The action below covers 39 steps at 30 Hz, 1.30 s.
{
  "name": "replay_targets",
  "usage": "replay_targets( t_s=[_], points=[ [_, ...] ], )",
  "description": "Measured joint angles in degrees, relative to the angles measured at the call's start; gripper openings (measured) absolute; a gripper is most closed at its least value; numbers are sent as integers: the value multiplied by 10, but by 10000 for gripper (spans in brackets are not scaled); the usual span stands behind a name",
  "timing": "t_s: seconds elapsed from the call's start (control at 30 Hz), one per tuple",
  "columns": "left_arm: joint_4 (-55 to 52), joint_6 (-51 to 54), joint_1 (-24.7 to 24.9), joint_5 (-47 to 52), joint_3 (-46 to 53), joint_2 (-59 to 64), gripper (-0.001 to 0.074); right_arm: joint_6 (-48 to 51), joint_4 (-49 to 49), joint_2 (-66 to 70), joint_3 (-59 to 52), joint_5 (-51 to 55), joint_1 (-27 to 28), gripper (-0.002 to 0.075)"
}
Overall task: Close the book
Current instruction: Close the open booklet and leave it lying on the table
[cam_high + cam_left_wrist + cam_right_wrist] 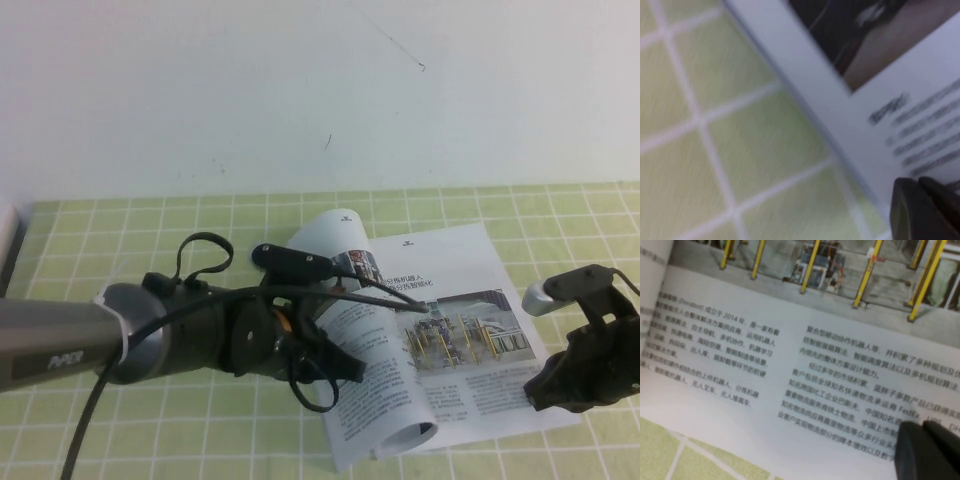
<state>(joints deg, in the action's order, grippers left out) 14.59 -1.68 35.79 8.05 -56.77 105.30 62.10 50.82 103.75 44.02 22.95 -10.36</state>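
Note:
An open book (455, 262) lies on the green checked cloth (150, 240), right of centre. Its left-hand pages (335, 232) curl upward near the spine. My left arm reaches in from the left, and my left gripper (340, 365) sits low over the book's left page near its outer edge. In the left wrist view its fingers (935, 215) lie pressed together above the page (920, 100). My right gripper (537, 393) hovers at the right page's lower right corner. Its fingers (927, 455) are together over the printed text (790, 390), and I see nothing between them.
A white object (6, 235) pokes in at the far left edge of the table. A plain white wall (300, 90) stands behind. Green cloth extends in front of the book and to its left (740, 150).

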Motion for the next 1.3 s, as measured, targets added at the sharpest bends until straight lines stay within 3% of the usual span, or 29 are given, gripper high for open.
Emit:
replay_targets(
  t_s=[0.4,0.57,0.7,0.83,1.0,1.3],
  points=[
    [-28,28,10,24,-114,-61,-2,-1,-48,-97,-11,-19,0,-4],
    [-82,34,10,122,-124,-101,-2,-2,-60,-157,-11,-22,0,-4],
    [-185,-31,-3,201,-113,-104,-2,-2,-61,-152,-11,-21,0,-4],
    [-245,-114,-23,196,-87,-98,-2,-2,-61,-111,-11,-21,0,-4],
    [-259,-183,-40,181,-68,-55,-2,-2,-62,-45,-11,-21,0,-4],
    [-260,-215,-45,165,-66,12,-2,-2,-63,-12,-5,-14,0,-4]
  ],
)
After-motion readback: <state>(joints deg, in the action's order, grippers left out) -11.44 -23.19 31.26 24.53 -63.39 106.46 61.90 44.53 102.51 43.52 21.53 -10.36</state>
